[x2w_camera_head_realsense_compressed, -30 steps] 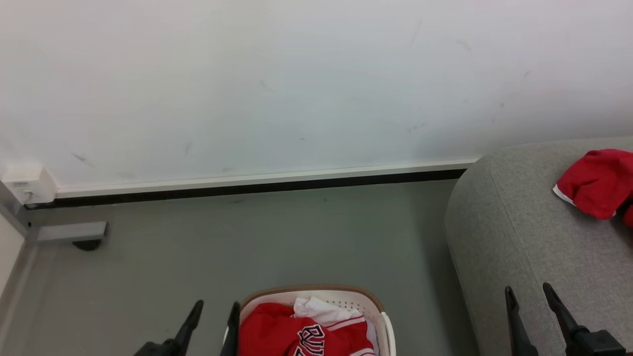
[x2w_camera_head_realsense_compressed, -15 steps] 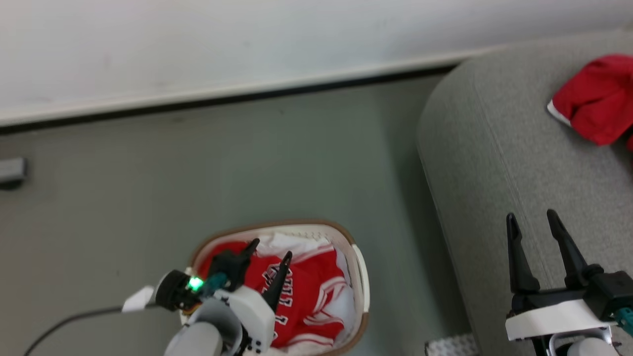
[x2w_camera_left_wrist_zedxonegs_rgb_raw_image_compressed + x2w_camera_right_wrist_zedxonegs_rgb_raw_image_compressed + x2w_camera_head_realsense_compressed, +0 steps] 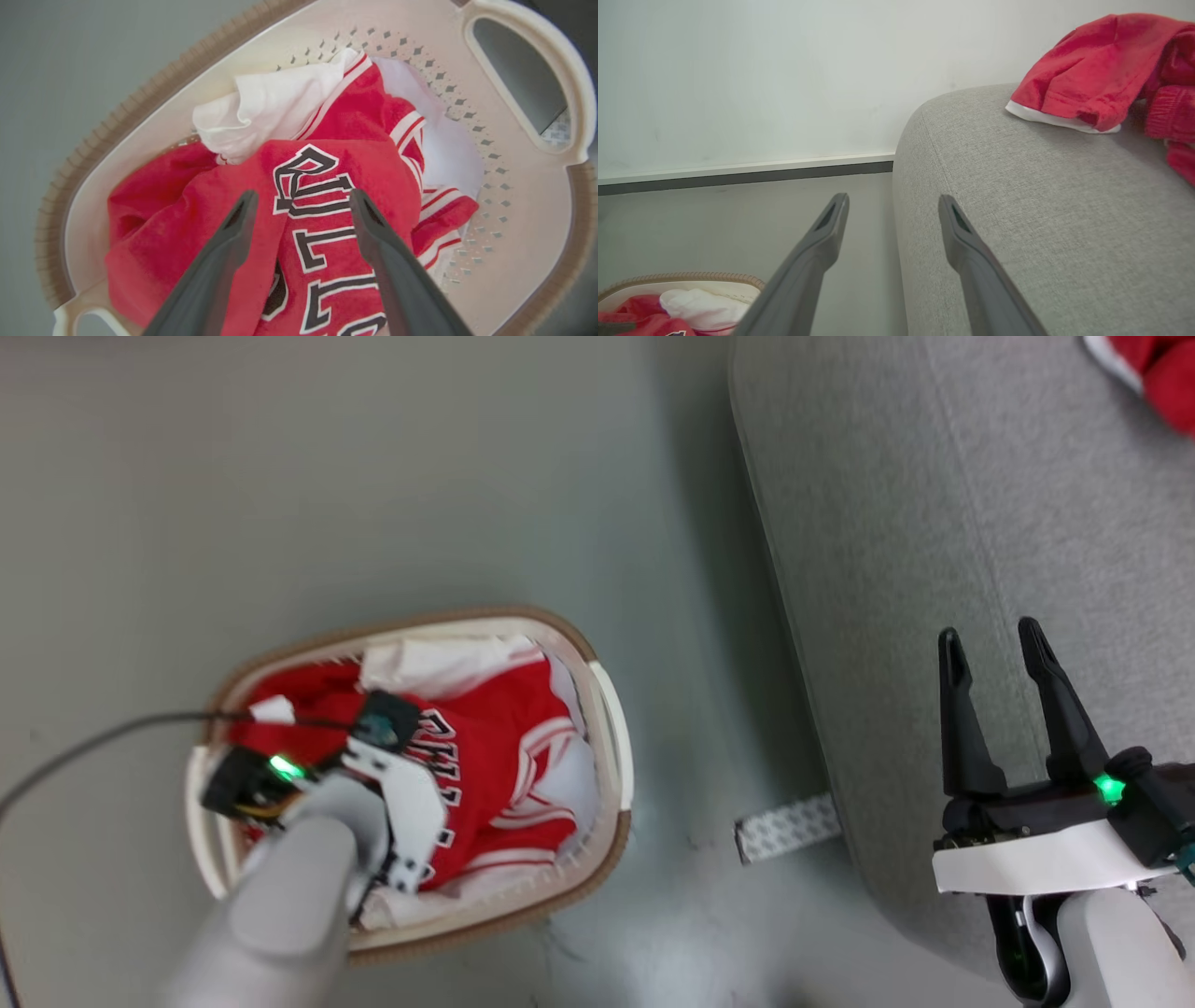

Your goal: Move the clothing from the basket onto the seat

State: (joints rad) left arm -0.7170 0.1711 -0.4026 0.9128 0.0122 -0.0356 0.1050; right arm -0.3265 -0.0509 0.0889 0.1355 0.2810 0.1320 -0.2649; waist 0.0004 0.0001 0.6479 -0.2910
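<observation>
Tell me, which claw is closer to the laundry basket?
Left. The left gripper hangs over the clothes in the basket; the right gripper is apart, by the seat.

One rounded cream-white perforated plastic basket (image 3: 607, 709) with a brown rim. One big light grey fabric seat (image 3: 887, 523) at its three o'clock. Two heaps of red white-trimmed clothing: basket heap (image 3: 504, 728), seat heap (image 3: 1073, 70). Two dark-fingered graspers: left end effector (image 3: 302, 193), right end effector (image 3: 988, 630).

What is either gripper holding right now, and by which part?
Nothing held. Left gripper open, fingers spread over the lettered red clothing in the basket, not closed on it. Right gripper open and empty by the seat.
</observation>
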